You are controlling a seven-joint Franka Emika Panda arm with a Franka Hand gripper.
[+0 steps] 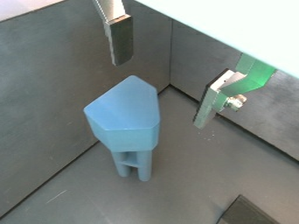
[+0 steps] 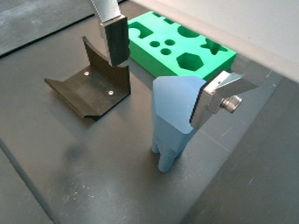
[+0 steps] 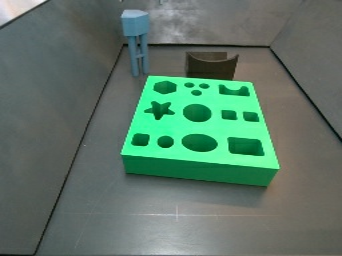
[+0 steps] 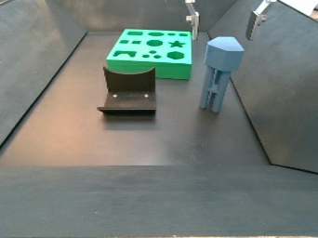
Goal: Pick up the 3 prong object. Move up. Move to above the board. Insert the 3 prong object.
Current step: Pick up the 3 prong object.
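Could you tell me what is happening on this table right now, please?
A Franka arm's gripper hangs open just above the 3 prong object, which stands upright on its prongs on the dark floor. The fingers are above its blocky head without touching it, so nothing is held yet. The board, a green slab with shaped cut-outs, lies flat apart from the piece with all its holes empty. The fixture stands beside the board. The pick-up has not happened.

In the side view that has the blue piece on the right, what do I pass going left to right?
The fixture, then the 3 prong object standing on its prongs. The board lies behind them, overlapping the fixture's span; the claw hangs open above the piece.
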